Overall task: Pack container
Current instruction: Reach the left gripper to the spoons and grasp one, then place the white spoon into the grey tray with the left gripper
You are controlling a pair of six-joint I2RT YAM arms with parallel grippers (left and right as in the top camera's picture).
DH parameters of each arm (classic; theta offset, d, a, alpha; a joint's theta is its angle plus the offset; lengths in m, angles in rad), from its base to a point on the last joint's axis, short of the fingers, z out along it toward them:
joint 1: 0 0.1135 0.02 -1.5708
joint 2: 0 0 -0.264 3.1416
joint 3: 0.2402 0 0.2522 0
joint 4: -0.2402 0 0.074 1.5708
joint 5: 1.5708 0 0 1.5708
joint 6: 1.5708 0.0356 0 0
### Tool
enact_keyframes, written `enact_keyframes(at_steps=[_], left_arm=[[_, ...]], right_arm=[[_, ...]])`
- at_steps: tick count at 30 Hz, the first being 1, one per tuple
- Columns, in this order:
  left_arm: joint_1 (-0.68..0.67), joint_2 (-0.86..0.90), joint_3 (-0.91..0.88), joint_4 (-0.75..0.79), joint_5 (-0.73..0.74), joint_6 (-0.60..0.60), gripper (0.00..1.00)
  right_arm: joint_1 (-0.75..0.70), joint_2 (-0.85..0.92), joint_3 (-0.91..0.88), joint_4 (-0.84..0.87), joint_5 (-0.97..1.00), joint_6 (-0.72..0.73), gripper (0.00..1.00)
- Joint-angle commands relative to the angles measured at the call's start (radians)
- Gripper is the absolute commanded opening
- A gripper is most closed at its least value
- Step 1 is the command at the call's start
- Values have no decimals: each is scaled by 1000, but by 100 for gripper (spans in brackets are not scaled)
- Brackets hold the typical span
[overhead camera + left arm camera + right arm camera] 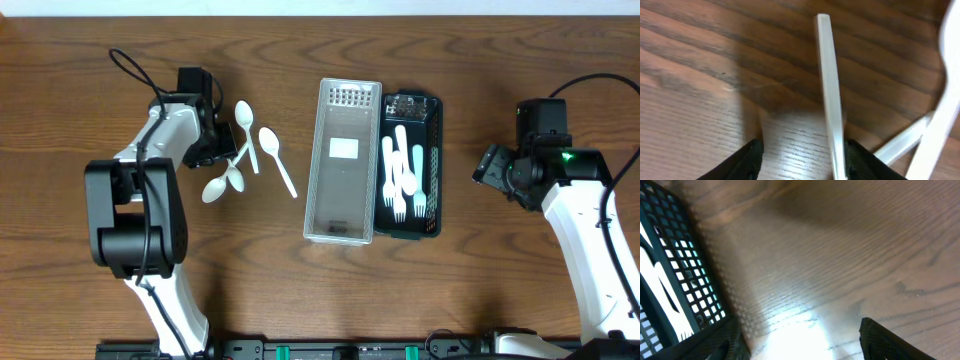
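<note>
Several white plastic spoons (pixel 268 142) lie on the wood table left of a clear rectangular container (pixel 343 165). A black mesh basket (pixel 432 120) next to it holds white forks (pixel 402 175). My left gripper (pixel 222 150) is low over the spoons. In the left wrist view it is open (pixel 805 165), and one spoon handle (pixel 827 75) runs between the fingers, close against the right finger. My right gripper (pixel 490 168) is open and empty (pixel 800 345) over bare table just right of the basket (pixel 670 280).
The container stands in the middle of the table (pixel 480 290) with a white label and a perforated far end. Two more spoon handles (pixel 935 125) cross at the right of the left wrist view.
</note>
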Motion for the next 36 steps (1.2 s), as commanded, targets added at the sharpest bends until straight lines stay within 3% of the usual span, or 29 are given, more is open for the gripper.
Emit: enact_keyframes(at_steps=[1, 4, 9, 14, 22, 28, 36], left_arm=[[-2, 48, 8, -7, -12, 18, 50], [-7, 61, 8, -13, -11, 18, 41], [-11, 47, 11, -37, 27, 14, 6], [-11, -11, 57, -127, 54, 6, 6], [-69, -249, 217, -283, 237, -9, 6], [-282, -431, 231, -266, 215, -9, 6], [-548, -365, 208, -246, 65, -9, 6]], right_arm=[[-4, 0, -5, -8, 2, 10, 79], [-4, 0, -5, -9, -15, 10, 78], [-4, 0, -5, -13, -19, 10, 77], [-4, 0, -5, -17, -19, 10, 77], [-4, 0, -5, -21, -23, 10, 77], [-4, 0, -5, -20, -31, 10, 78], [-4, 0, -5, -21, -31, 10, 78]])
